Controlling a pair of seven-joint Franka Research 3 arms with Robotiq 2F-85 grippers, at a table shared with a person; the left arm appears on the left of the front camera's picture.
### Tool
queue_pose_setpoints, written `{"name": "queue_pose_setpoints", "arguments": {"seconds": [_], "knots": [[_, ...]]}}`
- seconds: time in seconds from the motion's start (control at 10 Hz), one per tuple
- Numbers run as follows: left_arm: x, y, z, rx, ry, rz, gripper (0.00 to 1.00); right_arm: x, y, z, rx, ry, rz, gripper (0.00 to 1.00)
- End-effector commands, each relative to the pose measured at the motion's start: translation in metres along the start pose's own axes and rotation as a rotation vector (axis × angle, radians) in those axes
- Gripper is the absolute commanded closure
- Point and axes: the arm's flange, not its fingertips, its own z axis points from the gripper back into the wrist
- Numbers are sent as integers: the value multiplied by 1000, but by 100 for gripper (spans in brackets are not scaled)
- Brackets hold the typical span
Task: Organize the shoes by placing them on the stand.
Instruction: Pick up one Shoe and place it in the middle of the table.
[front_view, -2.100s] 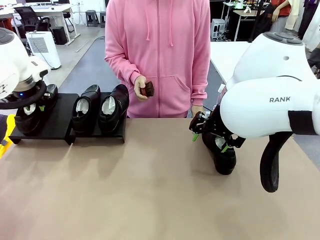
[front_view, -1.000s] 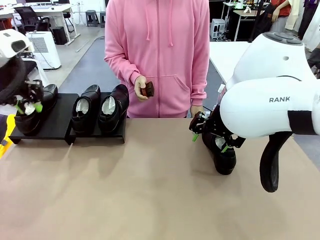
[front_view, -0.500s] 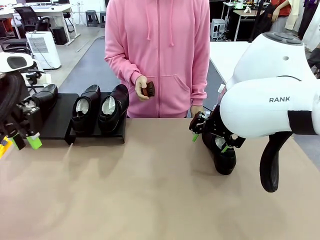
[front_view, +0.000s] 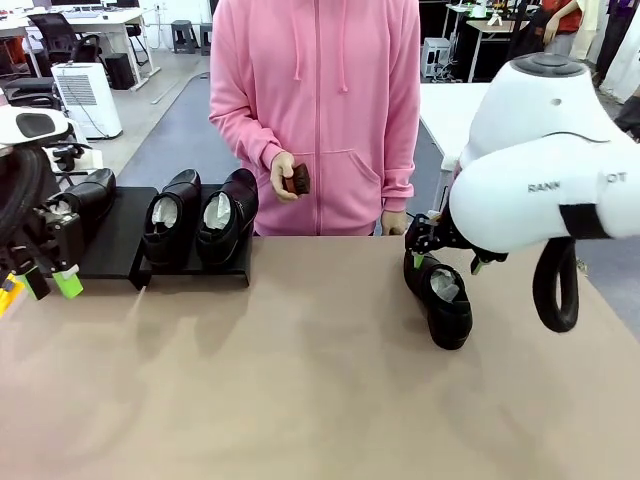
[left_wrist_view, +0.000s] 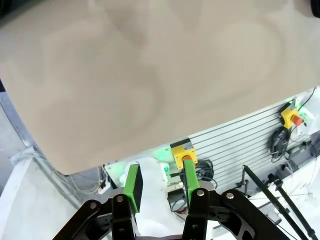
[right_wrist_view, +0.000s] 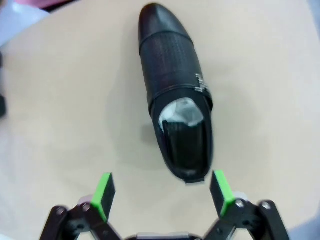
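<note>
3 shoes sit on the stand (front_view: 115, 255) at far left of the table (front_view: 300, 380): left shoe (front_view: 88, 195) on the left section, middle shoe (front_view: 168, 220) and third shoe (front_view: 225, 215) side by side on the right section, white paper stuffing showing. 4th shoe (front_view: 440, 295) lies flat on the table at right, well apart from the stand, upright on its sole.

Right gripper (front_view: 445, 250) hovers well above the 4th shoe's near end. In the right wrist view the gripper (right_wrist_view: 162, 192) has its green pads (right_wrist_view: 104, 192) spread wide, nothing between them; 4th shoe (right_wrist_view: 175, 100) lies below, heel end nearest the fingers, not touched.

Left gripper (front_view: 45, 283) hangs high over the table's near edge, well away from the stand and the left shoe. In the left wrist view the gripper (left_wrist_view: 160, 182) is part-way apart, empty, over the table edge.

Person in pink hoodie (front_view: 315, 110) stands at the far side, hand (front_view: 285, 175) holding a small brown object (front_view: 297, 180).
</note>
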Motion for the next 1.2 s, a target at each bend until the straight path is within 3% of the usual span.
{"name": "queue_pose_setpoints", "arguments": {"seconds": [0.0, 1.0, 1.1], "knots": [[-4, 0, -1, -4, -3, -7, 54, 25, 24, -26, 3, 28, 148, 0], [-4, 0, -1, -4, -3, -7, 54, 39, 41, -102, -59, 195, 216, 0], [-4, 0, -1, -4, -3, -7, 54, 39, 40, -105, -70, 195, 238, 8]]}}
